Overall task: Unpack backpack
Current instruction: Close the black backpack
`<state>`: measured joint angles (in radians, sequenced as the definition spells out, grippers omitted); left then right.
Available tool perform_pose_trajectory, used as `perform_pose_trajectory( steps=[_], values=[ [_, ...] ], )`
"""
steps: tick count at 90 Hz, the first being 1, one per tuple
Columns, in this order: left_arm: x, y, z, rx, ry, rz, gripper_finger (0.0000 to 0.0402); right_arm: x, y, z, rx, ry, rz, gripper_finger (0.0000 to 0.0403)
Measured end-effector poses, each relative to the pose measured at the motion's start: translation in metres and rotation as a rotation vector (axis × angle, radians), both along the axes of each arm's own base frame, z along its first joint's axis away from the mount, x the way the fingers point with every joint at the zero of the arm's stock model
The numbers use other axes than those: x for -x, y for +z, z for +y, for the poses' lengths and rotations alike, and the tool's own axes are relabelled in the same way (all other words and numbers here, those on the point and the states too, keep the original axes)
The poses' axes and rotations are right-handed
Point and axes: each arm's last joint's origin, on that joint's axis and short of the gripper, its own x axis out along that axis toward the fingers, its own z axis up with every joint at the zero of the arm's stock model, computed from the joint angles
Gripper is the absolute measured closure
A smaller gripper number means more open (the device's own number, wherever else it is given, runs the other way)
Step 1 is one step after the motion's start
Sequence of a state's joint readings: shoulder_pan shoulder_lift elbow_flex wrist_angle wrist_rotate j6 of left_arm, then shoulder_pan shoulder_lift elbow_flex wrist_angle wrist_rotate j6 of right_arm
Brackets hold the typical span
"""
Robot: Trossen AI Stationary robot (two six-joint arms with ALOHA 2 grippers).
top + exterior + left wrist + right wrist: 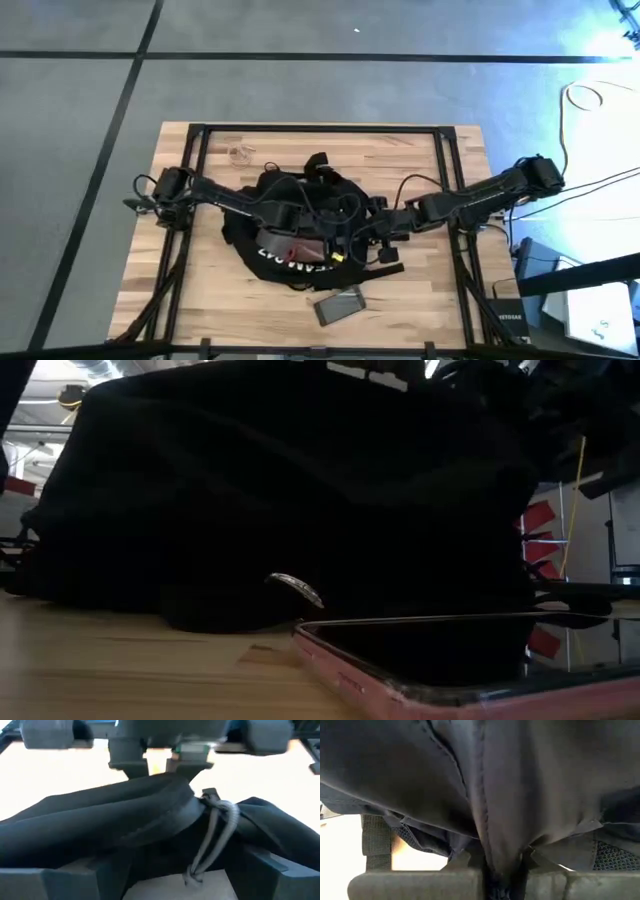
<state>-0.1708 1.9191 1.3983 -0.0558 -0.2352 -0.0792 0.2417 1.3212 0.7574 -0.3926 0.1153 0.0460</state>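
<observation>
Two arms are working over the table [200, 300], a pale wood-plank top w/ a black frame around it. Landmark = the backpack [262, 238]: big, black, rounded, lying about mid-table, white lettering showing on its near side, straps [318, 165] trailing off its far side. In the low view it is filling nearly the whole width as a dark mound.

Left arm is reaching in from the backpack's left, and the left gripper [290, 215] is sitting on top of the bag. In the left wrist view a thick fold of black fabric is lying across betw. the fingers, w/ a grey cord [216, 837] hanging beside it; whether the fingers are actually clamping it – can't tell.

Right arm is coming in from the backpack's right; the right gripper [368, 232] is at the bag's right edge. Right wrist view: fingers are pinched tight on a ridge of the bag's black fabric, jaws nearly together.

Phone [338, 305], pink-cased w/ dark screen, is lying flat on the wood just in front of the backpack, apart from it.

Small clear object [241, 154] is resting beyond the backpack near the far-left frame bar; too small to identify.
</observation>
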Motion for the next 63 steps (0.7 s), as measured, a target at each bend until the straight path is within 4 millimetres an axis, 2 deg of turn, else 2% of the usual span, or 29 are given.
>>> perform_pose_trajectory(
  steps=[13, 24, 34, 54, 63],
  values=[
    [-0.007, -0.012, 0.005, 0.001, 0.013, -0.007, 0.0134, 0.0, 0.0, 0.0, 0.002, 0.0, 0.001, 0.038],
    [-0.012, -0.019, 0.004, -0.005, 0.01, -0.013, 0.0165, 0.0, 0.0, 0.0, 0.006, -0.003, 0.001, 0.038],
    [-0.01, -0.017, 0.003, -0.031, -0.001, -0.01, 0.0223, 0.0, 0.0, 0.0, 0.005, -0.003, 0.0, 0.038],
    [-0.005, -0.004, 0.0, -0.081, -0.023, -0.028, 0.0378, 0.0, 0.0, 0.0, 0.006, -0.004, 0.0, 0.0379],
    [-0.004, -0.002, 0.0, -0.085, -0.027, -0.028, 0.0391, 0.0, 0.0, 0.0, 0.006, -0.003, 0.002, 0.0379]
  ],
)
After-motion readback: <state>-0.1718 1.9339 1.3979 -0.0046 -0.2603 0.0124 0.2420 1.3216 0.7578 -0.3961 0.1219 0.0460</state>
